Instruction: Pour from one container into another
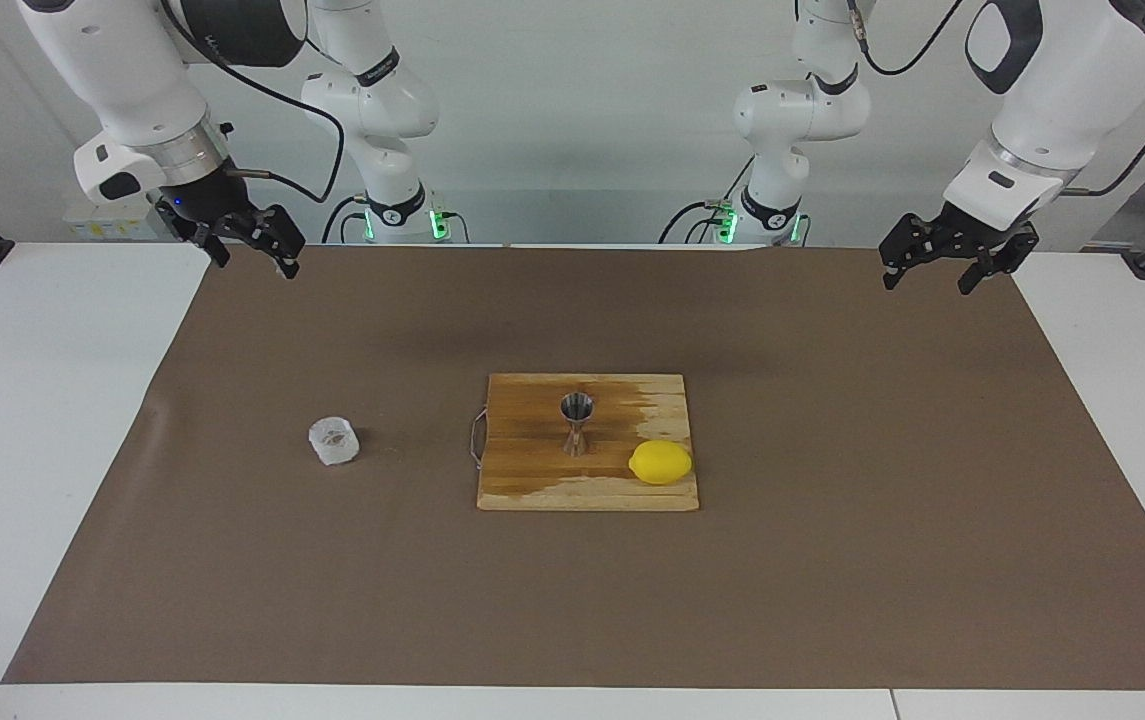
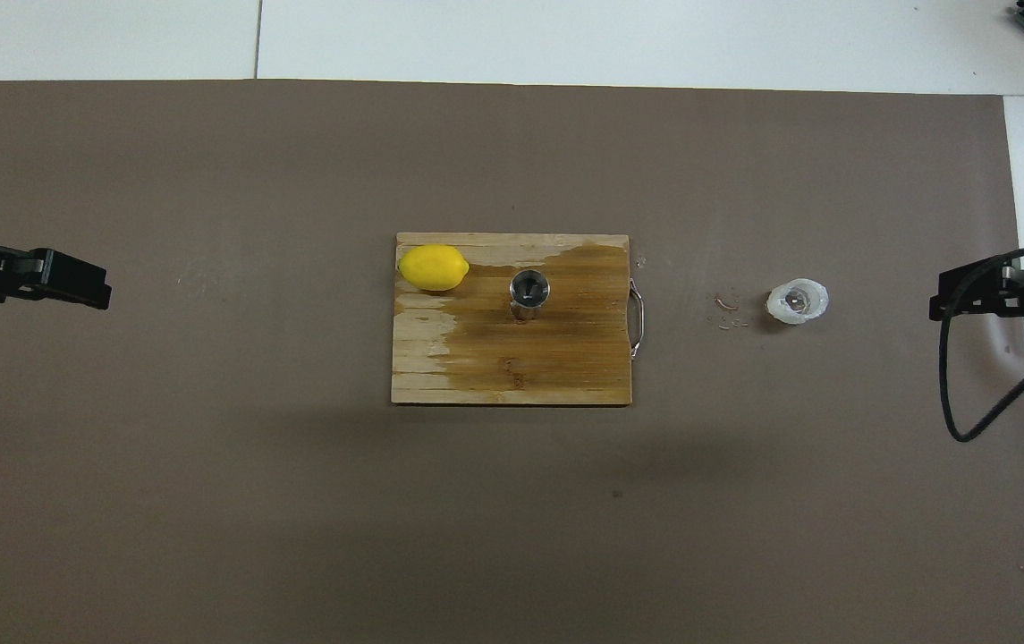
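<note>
A brown mat (image 1: 832, 560) covers the table. At its middle a board (image 1: 587, 490) carries the upright jigger (image 1: 576, 423) and a lemon (image 1: 660, 462). The cup (image 1: 333, 441) stands upright on the mat toward the right arm's end. The pour looks finished or not begun; which, I cannot tell. Both arms hang raised over the mat's ends, right gripper (image 1: 250, 243) and left gripper (image 1: 944, 263) spread and empty.

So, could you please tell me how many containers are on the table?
2: the whitish cup on the brown mat toward the right arm's end, and the steel jigger upright on the wooden board.
</note>
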`<state>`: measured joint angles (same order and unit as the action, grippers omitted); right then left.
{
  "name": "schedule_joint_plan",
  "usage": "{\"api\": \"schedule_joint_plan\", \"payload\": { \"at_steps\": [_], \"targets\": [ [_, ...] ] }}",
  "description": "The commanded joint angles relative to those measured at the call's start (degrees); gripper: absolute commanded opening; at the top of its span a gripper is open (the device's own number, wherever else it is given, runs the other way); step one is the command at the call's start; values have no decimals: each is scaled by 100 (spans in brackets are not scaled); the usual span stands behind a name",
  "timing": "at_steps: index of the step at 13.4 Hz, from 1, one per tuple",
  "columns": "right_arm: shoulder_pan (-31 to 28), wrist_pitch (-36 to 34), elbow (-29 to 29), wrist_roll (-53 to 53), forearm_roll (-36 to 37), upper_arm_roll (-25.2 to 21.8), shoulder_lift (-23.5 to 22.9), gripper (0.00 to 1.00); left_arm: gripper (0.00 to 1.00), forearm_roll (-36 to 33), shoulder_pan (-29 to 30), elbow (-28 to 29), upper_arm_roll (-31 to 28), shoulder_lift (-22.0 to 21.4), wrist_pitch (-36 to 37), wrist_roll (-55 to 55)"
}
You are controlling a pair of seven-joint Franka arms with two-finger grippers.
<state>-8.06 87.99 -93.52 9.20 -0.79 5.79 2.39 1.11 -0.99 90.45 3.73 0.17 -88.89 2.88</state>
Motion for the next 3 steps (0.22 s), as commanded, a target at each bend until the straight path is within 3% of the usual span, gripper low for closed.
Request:
{"api": "schedule_joint_plan", "payload": {
  "at_steps": [1, 2, 3],
  "targets": [
    [67, -238, 132, -164, 87, 11, -54, 100, 100, 56, 56, 157, 14, -140, 20, 29],
    [207, -378, 141, -164, 79, -146, -28, 100, 100, 56, 56, 148, 14, -140, 20, 29],
    [722, -432, 132, -147, 79, -592, -19, 100, 100, 48, 56, 157, 14, -140, 20, 29]
  ]
}}
